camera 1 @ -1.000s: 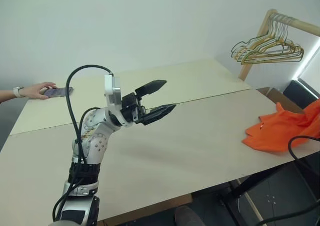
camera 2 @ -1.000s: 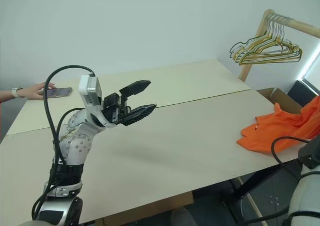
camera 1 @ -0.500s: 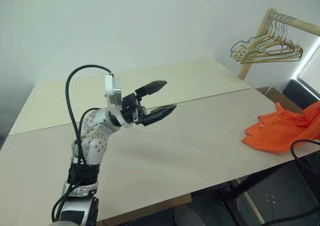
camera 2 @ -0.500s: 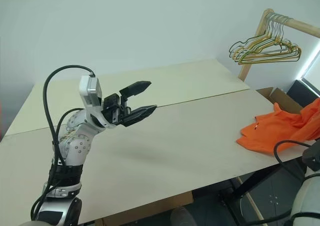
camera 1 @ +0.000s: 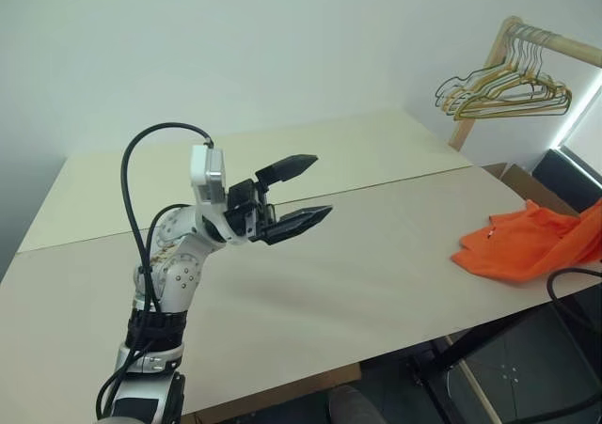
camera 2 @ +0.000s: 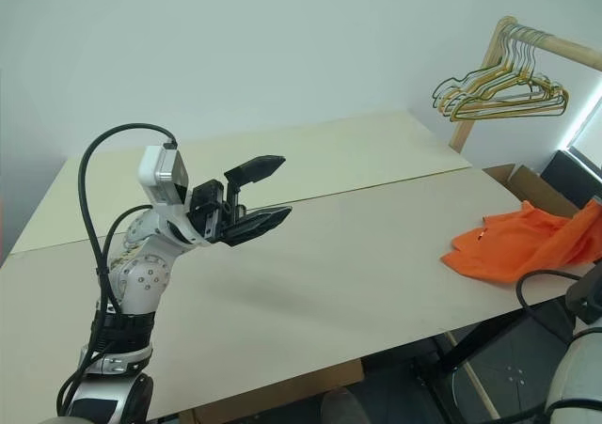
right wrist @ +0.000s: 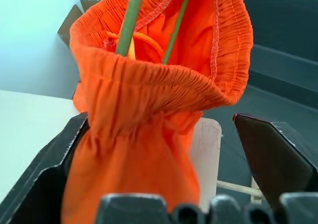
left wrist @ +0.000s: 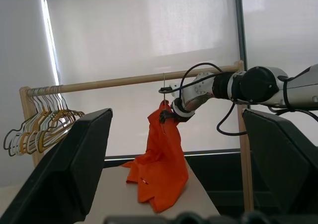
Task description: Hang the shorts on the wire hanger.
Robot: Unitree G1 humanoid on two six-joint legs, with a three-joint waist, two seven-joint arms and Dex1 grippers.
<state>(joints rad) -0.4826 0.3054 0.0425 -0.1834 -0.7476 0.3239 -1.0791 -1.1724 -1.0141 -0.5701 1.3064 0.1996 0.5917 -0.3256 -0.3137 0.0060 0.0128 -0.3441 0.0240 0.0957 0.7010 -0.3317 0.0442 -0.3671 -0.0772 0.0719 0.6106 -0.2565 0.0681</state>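
No legible text, label, brand mark, number or sign is present on any item, wall or surface in the views examined.

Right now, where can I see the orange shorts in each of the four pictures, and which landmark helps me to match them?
Left eye view: the shorts lie at the right edge, on the table corner.
Right eye view: right edge again, on the same corner, a little further in.
Left wrist view: centre, hanging below the wooden rail, lower part on the table.
Right wrist view: centre, waistband up, between the open right tool's fingers.
Shared landmark in the first three: the bunch of pale hangers on the rail.
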